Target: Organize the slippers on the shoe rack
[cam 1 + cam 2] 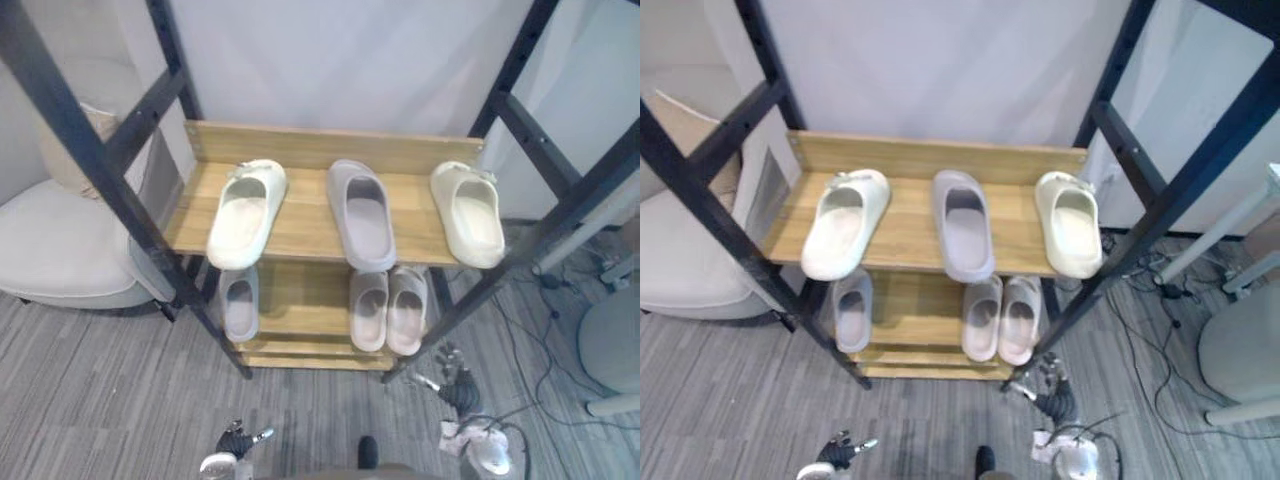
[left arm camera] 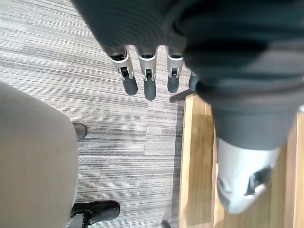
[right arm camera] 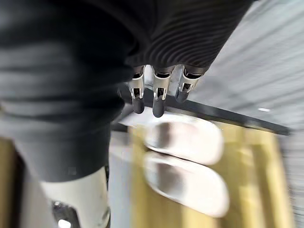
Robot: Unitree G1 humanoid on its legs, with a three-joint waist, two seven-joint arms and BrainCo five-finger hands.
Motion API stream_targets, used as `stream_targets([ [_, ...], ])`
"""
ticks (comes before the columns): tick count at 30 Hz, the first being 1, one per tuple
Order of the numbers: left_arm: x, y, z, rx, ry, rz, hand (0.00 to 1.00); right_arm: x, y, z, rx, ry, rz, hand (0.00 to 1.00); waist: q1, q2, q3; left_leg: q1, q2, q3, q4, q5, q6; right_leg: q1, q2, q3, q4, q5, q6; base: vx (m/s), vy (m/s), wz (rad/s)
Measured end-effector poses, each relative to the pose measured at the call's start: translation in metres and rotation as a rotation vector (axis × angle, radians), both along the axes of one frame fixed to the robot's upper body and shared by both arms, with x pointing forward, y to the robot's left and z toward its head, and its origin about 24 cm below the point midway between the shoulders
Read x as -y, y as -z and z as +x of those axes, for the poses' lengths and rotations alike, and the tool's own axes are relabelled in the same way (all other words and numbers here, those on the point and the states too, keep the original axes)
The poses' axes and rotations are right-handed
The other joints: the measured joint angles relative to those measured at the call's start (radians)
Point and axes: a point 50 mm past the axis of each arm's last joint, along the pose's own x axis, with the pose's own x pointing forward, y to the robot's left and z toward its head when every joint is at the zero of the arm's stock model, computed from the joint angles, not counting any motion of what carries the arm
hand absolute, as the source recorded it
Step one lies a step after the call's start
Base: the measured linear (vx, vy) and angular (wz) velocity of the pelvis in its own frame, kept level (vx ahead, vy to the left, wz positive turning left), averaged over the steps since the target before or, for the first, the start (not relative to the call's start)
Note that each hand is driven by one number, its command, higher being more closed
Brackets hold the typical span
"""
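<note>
Hanging low before the shoe rack (image 1: 95,160), the left hand (image 1: 235,440) and right hand (image 1: 458,385) are empty, fingers straight and apart. Its upper shelf (image 1: 305,225) carries a cream slipper (image 1: 245,212) at the left end, a grey slipper (image 1: 361,212) mid-shelf and a second cream slipper (image 1: 468,212) at the right end. The lower shelf (image 1: 300,300) has a small grey slipper (image 1: 239,303) by its left edge and a pale pair (image 1: 369,308) right of centre

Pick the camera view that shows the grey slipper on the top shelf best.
The right eye view: the grey slipper lies whole near the picture's middle. The left eye view shows it whole too, further right. The wrist views face the floor and wooden boards.
</note>
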Motion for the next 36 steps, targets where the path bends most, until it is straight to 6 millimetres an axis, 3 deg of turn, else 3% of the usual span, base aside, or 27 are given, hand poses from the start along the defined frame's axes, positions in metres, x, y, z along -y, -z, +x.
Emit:
stream_targets([
  [11,0.001,-0.001,0.002,0.017,0.055,0.007,0.00,-0.004,-0.072,0.016,0.349,-0.047,-0.050,0.00,-0.004,-0.008,-0.005,-0.002,0.000,0.000,0.014,0.000,0.001,-0.002,0.001,0.014,0.000,0.005,-0.002,-0.01,-0.021,-0.03],
  [17,0.001,-0.001,0.002,0.018,0.077,0.009,0.00,0.007,-0.104,0.030,0.509,-0.053,-0.126,0.00,-0.003,-0.008,-0.005,-0.003,0.005,-0.004,0.014,0.000,0.000,-0.003,0.005,0.015,0.000,0.015,-0.009,-0.06,-0.049,-0.01],
  [31,0.002,-0.002,0.004,0.027,0.102,0.000,0.00,0.010,-0.158,0.071,0.748,-0.145,-0.167,0.00,0.007,0.001,-0.005,-0.027,0.014,-0.035,0.000,0.006,-0.007,-0.019,0.012,-0.019,0.000,0.017,-0.012,0.00,-0.028,0.05],
  [36,0.003,-0.003,0.006,0.033,0.121,0.002,0.00,0.004,-0.156,0.097,0.719,-0.190,-0.159,0.00,0.014,0.002,-0.004,-0.037,0.009,-0.056,0.001,0.008,-0.003,-0.016,0.007,-0.039,0.000,0.017,-0.012,0.01,-0.006,0.12],
])
